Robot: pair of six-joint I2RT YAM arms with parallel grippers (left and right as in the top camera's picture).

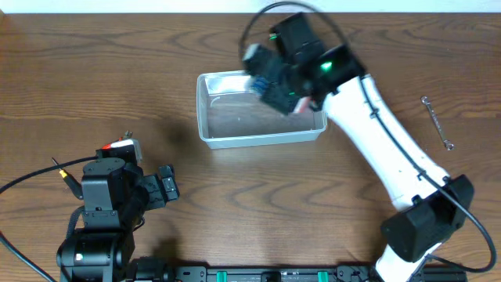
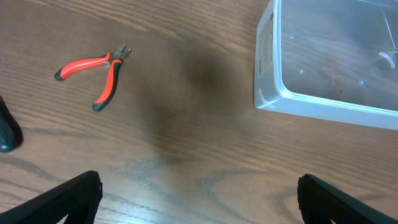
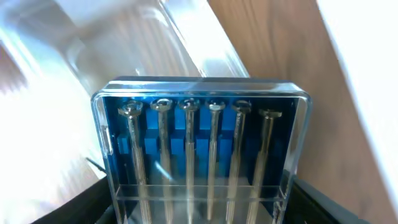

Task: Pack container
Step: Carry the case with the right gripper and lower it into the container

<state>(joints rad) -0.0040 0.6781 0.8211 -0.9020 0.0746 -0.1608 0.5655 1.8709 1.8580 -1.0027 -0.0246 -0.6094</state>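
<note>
While left end effector (image 2: 202, 199) gapes wide, right end effector (image 3: 199, 208) clamps drill-bit case (image 3: 199, 143) over container (image 1: 235, 139)

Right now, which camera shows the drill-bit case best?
The right wrist view: the drill-bit case fills it, six bits countable. Overhead shows only a blue sliver under the right gripper, over the container. The left wrist view misses it.

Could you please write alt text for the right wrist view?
A blue drill-bit case with six bits fills the view, held by the right gripper. Behind it are the clear container and the wooden table.
</note>
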